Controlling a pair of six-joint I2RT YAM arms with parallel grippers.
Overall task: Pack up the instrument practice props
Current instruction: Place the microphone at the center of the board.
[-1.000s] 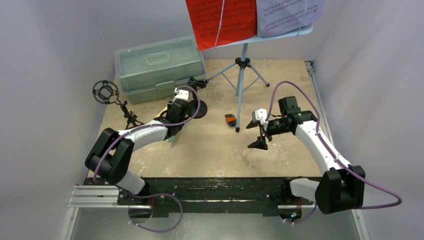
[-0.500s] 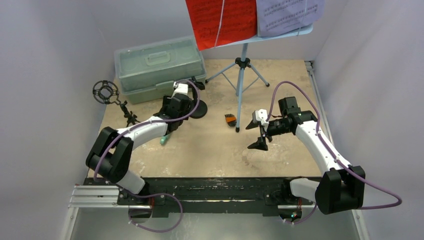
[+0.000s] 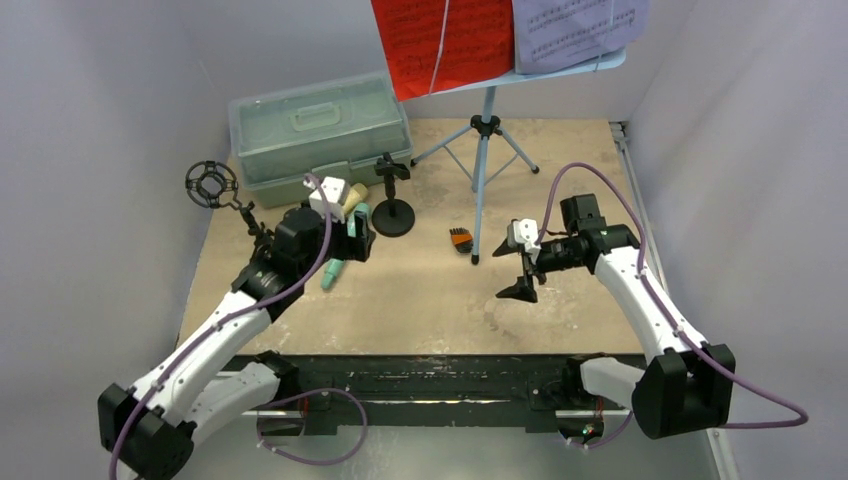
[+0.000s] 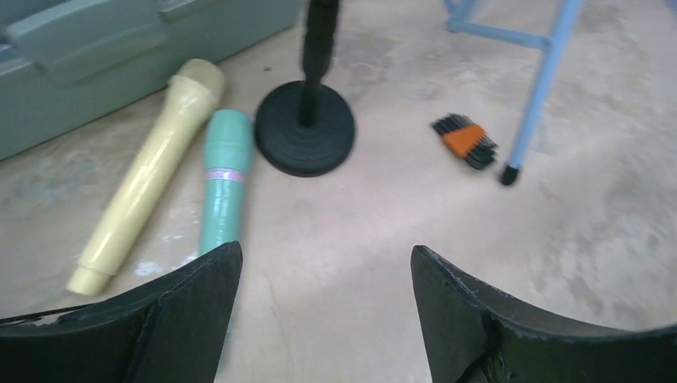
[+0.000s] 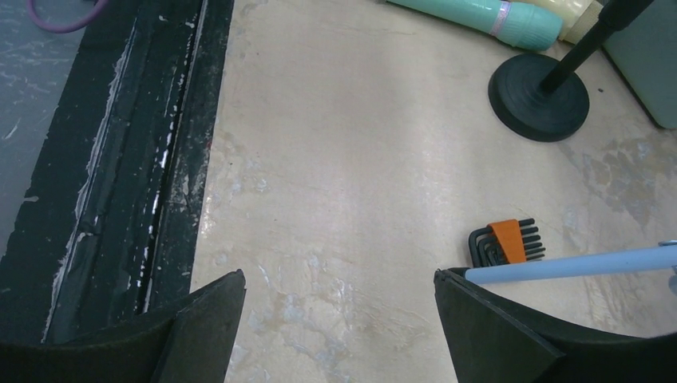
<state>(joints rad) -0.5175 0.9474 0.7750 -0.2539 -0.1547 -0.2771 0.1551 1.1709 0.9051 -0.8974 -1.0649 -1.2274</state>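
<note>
We've got the tan mic (image 4: pixel 152 171), teal mic (image 4: pixel 223 185), holder (image 4: pixel 306 140), hex keys (image 4: pixel 465 142), case (image 3: pixel 320 135), rack (image 3: pixel 485 128) and ring tripod (image 3: pixel 211 185) on the table (image 3: pixel 420 300).

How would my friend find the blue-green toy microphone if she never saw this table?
Find the big pale green case at the back left. Just in front of it lie two toy microphones side by side. The teal microphone is beside the black round-base holder; the tan microphone lies nearer the case.

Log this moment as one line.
left gripper: open, empty | right gripper: open, empty | tan microphone, teal microphone: lying side by side | pale green case: lid down
</note>
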